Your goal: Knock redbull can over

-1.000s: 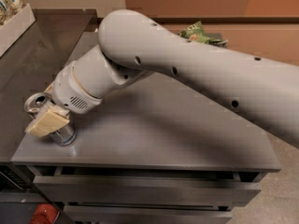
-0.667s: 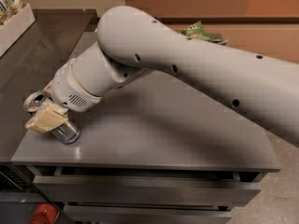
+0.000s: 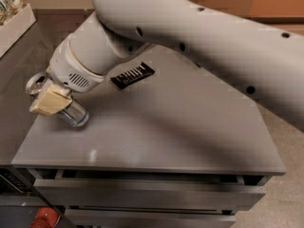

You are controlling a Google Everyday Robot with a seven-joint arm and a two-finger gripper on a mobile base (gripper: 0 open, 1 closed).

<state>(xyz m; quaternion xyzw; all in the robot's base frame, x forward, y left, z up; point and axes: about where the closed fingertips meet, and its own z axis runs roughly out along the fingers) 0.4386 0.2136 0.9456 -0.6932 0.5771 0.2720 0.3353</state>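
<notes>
The redbull can (image 3: 72, 112) is at the left edge of the grey table (image 3: 171, 127). It leans with its shiny round top (image 3: 35, 83) toward the left, over the table's edge, and its blue-and-silver base toward the right. My gripper (image 3: 50, 100) is at the end of the big white arm (image 3: 190, 27) and lies right against the can. A tan pad of it covers the can's middle.
A flat black bar wrapper (image 3: 133, 75) lies on the table just right of the wrist. A white tray (image 3: 14, 27) with packets stands on the darker counter at far left. Drawers (image 3: 142, 194) run below the table's front edge. A red object (image 3: 45, 218) is on the floor.
The gripper and can have shifted up and back from the front-left corner. The can leans further to the left. The arm has moved off the black wrapper, which now shows.
</notes>
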